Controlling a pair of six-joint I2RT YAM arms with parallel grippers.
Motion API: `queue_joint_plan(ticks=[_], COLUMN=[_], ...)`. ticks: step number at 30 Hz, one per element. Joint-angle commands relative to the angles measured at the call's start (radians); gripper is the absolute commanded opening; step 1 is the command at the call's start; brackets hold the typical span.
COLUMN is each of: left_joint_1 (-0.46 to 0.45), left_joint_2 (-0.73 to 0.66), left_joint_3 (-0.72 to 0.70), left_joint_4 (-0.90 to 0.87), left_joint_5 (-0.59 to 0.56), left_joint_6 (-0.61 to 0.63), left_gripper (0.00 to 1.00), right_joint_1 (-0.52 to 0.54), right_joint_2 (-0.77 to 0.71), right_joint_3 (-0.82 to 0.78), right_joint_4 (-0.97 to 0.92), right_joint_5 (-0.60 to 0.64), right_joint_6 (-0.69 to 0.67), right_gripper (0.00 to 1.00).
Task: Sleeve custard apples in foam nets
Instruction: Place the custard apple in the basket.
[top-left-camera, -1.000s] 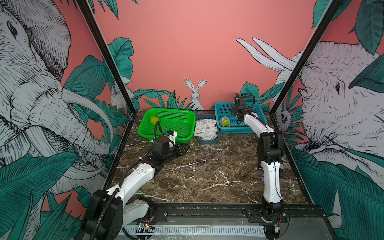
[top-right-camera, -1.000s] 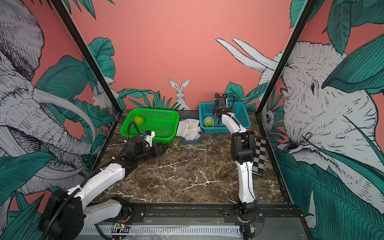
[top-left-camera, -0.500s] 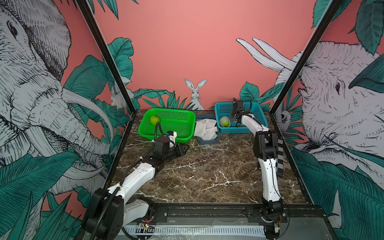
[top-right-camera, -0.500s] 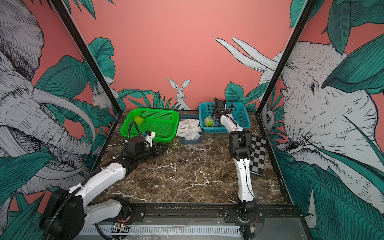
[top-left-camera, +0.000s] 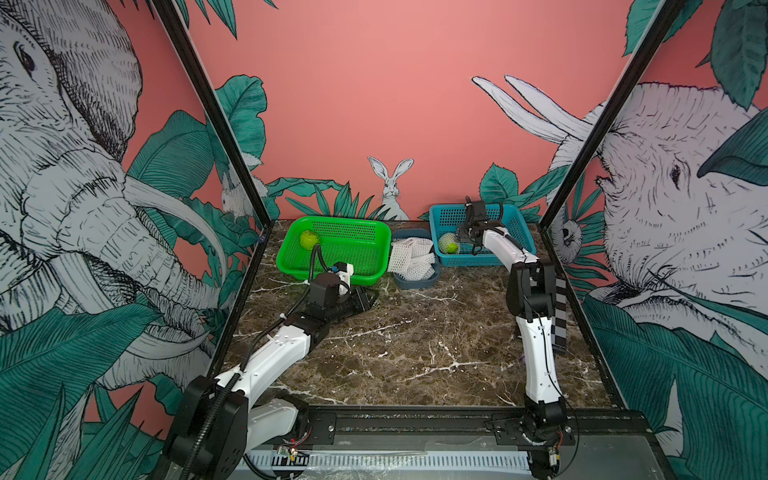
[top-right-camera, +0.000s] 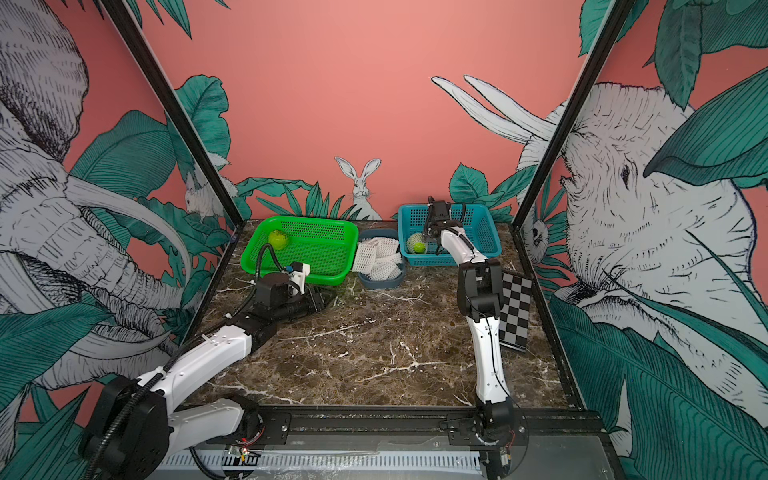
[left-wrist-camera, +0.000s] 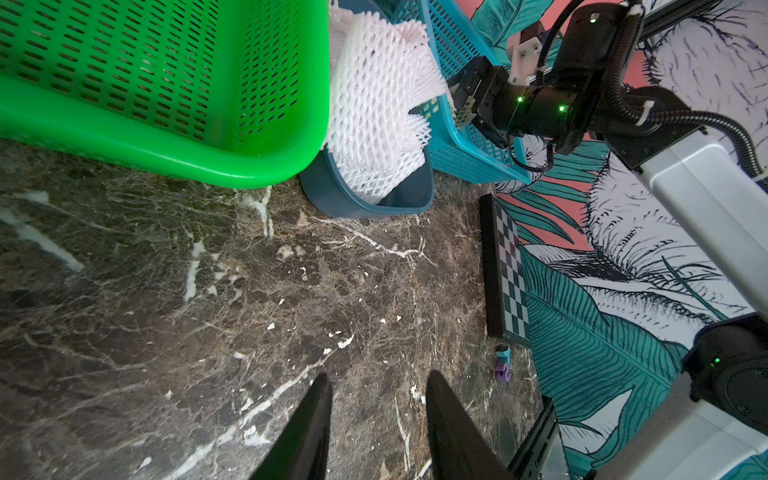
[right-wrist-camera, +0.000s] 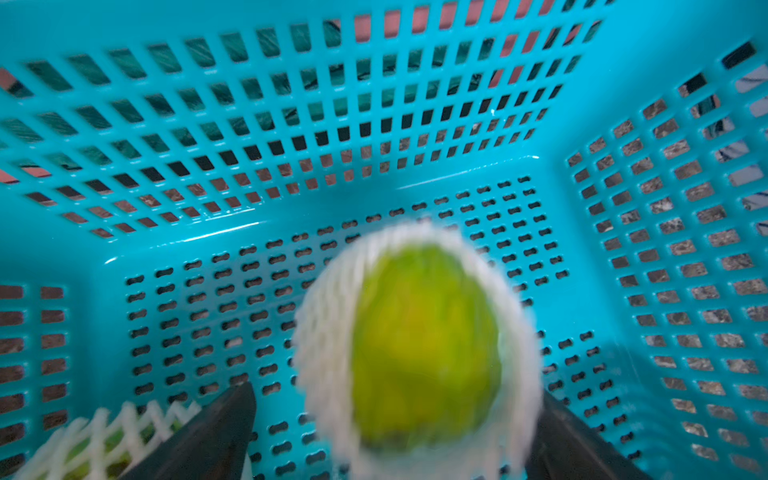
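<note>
Custard apples (top-left-camera: 308, 239): two sleeved, one bare

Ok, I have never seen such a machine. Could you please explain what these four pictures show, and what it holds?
The machine is a left arm and a right arm on a marble table, each ending in a two-finger gripper. Two pictures look down from one camera head; the other two come from cameras on the wrists. At the back stand a green basket with a bare custard apple, a grey-blue tub of foam nets, and a blue basket. The right gripper is open in the blue basket; a sleeved custard apple, blurred, is between its fingers, apparently unclamped. The left gripper is open and empty, low over the table.
</note>
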Motion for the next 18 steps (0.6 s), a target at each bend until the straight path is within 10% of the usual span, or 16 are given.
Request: queue_joint_plan(ticks=[1, 18], left_joint_1=[-0.004, -0.004], left_joint_2=[-0.017, -0.039], left_joint_3=[-0.016, 0.019], left_joint_4=[0.006, -0.028], left_joint_5=[-0.01, -0.041], left_joint_6=[-0.003, 0.024], left_gripper=[0.4, 0.42], right_joint_1=[-0.003, 0.004], right_joint_2=[-0.054, -0.464], right_joint_3=[-0.019, -0.287], right_joint_4=[-0.008, 0.031], right_joint_5=[-0.005, -0.011], right_joint_6=[-0.004, -0.032], right_gripper=[0.99, 0.99])
